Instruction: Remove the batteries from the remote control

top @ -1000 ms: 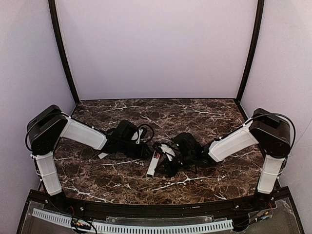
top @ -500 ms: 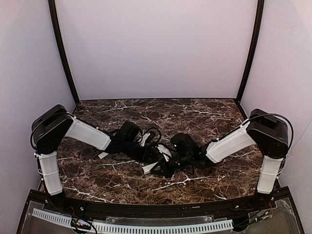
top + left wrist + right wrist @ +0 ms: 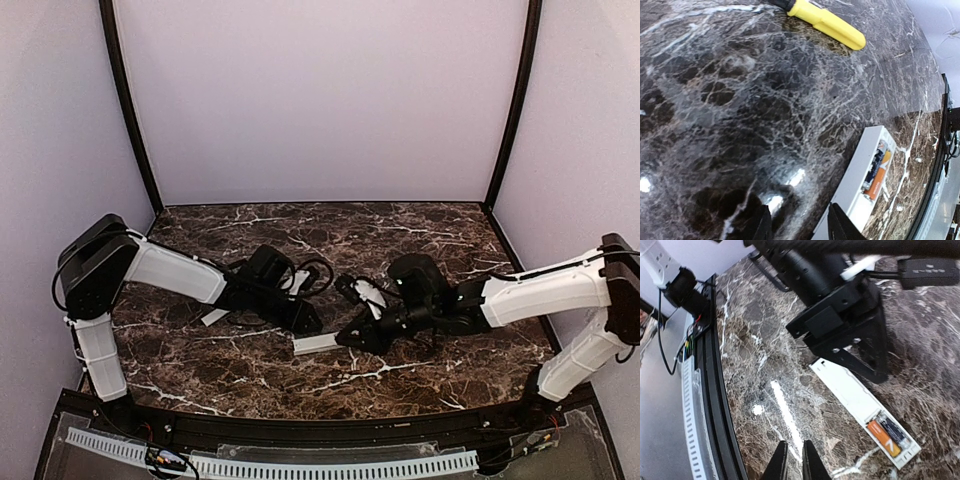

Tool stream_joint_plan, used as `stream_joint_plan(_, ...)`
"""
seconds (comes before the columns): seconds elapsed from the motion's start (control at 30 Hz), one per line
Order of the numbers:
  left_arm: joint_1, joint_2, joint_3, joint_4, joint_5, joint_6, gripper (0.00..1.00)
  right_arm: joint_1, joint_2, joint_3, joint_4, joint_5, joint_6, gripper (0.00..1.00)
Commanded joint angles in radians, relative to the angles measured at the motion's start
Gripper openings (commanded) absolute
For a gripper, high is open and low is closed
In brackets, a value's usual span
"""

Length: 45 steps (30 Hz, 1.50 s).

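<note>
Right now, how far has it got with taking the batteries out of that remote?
The remote lies on the table with its battery bay uncovered. Both batteries still sit inside, so none is out. Neither the left gripper nor the right gripper holds anything; lifting them out remains.

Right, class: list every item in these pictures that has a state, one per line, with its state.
remote control: flat on table, compartment uncovered
batteries: two, seated in compartment
left end effector: open, empty
right end effector: nearly closed, empty
yellow stick: lying on table
</note>
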<state>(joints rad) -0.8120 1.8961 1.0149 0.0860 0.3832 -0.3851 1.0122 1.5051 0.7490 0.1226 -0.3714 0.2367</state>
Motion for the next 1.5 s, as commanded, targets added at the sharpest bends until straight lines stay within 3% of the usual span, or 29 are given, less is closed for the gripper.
stream_joint_plan(0.0,0.003,-0.088,0.012,-0.103,-0.113,0.043,0.42,-0.036,-0.104,-0.019,-0.119,0.167,-0.004,0.19)
stream_joint_plan(0.17,0.002,-0.158,-0.009,-0.131,-0.178,0.066,0.47,-0.083,-0.161,-0.027,-0.171,0.294,0.024,0.43)
stream_joint_plan(0.33,0.004,-0.287,-0.082,-0.111,-0.24,0.07,0.52,-0.132,-0.145,-0.011,-0.176,0.367,0.039,0.54)
stream_joint_plan(0.4,0.004,-0.35,-0.117,-0.098,-0.272,0.075,0.59,-0.148,-0.115,0.006,-0.18,0.412,0.038,0.57)
stream_joint_plan(0.57,0.004,-0.515,-0.187,-0.103,-0.343,0.093,0.9,-0.192,-0.031,0.05,-0.184,0.424,0.019,0.61)
stream_joint_plan(0.63,0.005,-0.568,-0.209,-0.117,-0.365,0.098,0.94,-0.21,0.005,0.072,-0.181,0.413,0.001,0.61)
stream_joint_plan(0.77,0.005,-0.668,-0.253,-0.151,-0.427,0.109,0.95,-0.24,0.071,0.113,-0.18,0.389,-0.036,0.61)
stream_joint_plan(0.97,0.006,-0.782,-0.301,-0.166,-0.399,0.13,0.94,-0.276,0.149,0.152,-0.178,0.376,-0.082,0.61)
stream_joint_plan(1.47,0.005,-0.805,-0.354,-0.098,-0.294,0.14,0.88,-0.292,0.295,0.225,-0.178,0.307,-0.168,0.53)
